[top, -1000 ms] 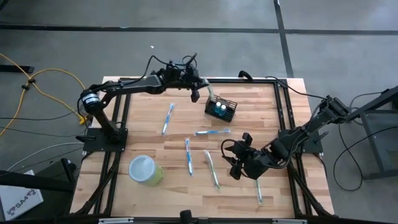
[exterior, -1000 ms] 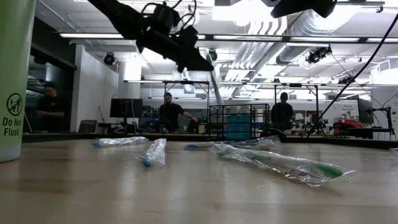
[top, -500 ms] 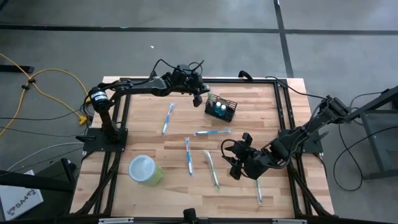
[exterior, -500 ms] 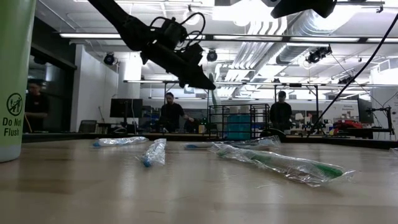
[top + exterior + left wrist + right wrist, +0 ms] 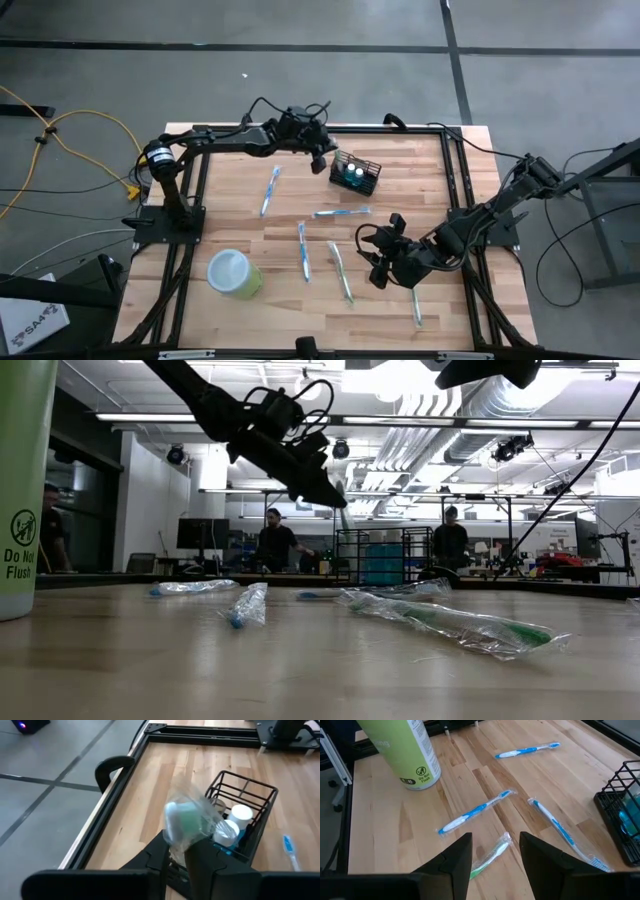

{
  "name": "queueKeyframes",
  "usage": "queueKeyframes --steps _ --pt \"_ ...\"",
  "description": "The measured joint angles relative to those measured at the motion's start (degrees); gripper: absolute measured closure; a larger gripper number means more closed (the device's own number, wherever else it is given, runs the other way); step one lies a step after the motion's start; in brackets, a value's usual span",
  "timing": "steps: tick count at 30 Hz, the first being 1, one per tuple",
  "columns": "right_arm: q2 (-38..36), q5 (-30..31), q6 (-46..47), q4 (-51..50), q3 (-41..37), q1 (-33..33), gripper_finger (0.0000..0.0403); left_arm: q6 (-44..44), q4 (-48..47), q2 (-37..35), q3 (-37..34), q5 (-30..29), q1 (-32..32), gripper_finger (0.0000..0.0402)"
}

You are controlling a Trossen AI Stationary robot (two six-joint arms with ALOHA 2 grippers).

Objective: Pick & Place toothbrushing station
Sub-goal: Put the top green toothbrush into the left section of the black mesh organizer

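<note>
Left gripper has a wrapped green toothbrush just above the black wire basket; now, letting it drop inside. Right gripper waits spread, well apart.

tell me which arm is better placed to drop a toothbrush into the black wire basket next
The left. Its gripper hangs right beside the black wire basket, opening to release a wrapped green toothbrush. The right gripper is open and empty, far from the basket, over loose toothbrushes near the table's front.
</note>
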Motion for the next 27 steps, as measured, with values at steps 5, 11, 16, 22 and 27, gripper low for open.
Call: queueKeyframes --steps 5,11,16,22,27 --pt "0.0 0.0 0.0 0.0 0.0 0.0 0.0248 0.0 0.0 0.0 0.0 0.0 0.0 0.0326" --pt "0.0 0.0 0.0 0.0 0.0 0.0 0.0248 -0.1 0.0 0.0 0.0 2.7 0.0 0.0304" --pt "0.0 -0.1 0.0 0.0 0.0 0.0 0.0248 -0.1 0.0 0.0 0.0 2.8 0.0 0.0290" --pt "0.0 -0.3 0.0 0.0 0.0 0.0 0.0248 0.0 0.0 0.0 0.0 2.8 0.0 0.0288" --pt "0.0 -0.3 0.0 0.0 0.0 0.0 0.0248 0.9 0.0 0.0 0.0 2.8 0.0 0.0288"
